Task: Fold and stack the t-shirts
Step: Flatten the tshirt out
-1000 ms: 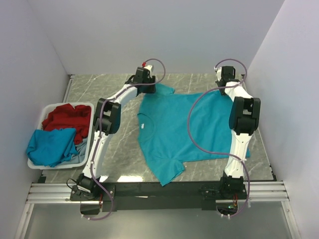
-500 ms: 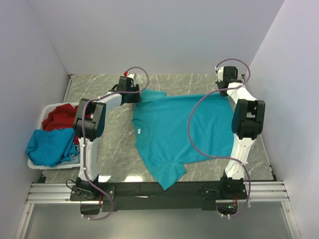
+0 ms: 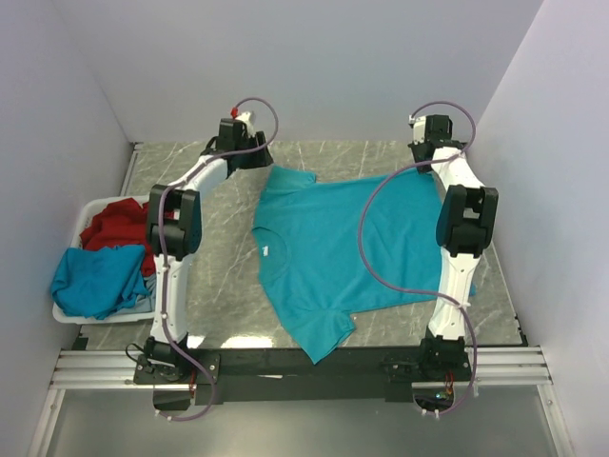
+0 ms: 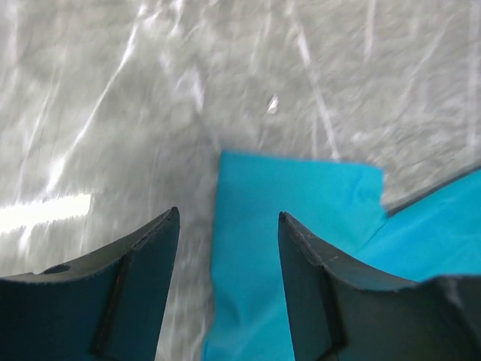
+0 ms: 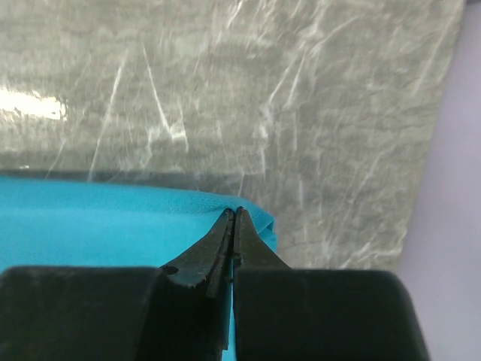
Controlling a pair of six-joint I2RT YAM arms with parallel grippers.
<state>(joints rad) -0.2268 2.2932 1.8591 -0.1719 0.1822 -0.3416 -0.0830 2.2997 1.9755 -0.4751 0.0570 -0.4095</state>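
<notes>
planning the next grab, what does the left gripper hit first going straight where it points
Probably the sleeve edge of the teal t-shirt, flat on the marble table, seen between the open fingers of the left gripper; depth is unclear.

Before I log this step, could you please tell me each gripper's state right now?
Left gripper: jaws open, holding nothing.
Right gripper: jaws shut on the teal t-shirt.

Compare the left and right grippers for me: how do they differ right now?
The left gripper is open, jaws apart over a sleeve of the teal t-shirt, gripping nothing. The right gripper is shut, pinching that shirt's edge. Both sit near the far edge of the table.
</notes>
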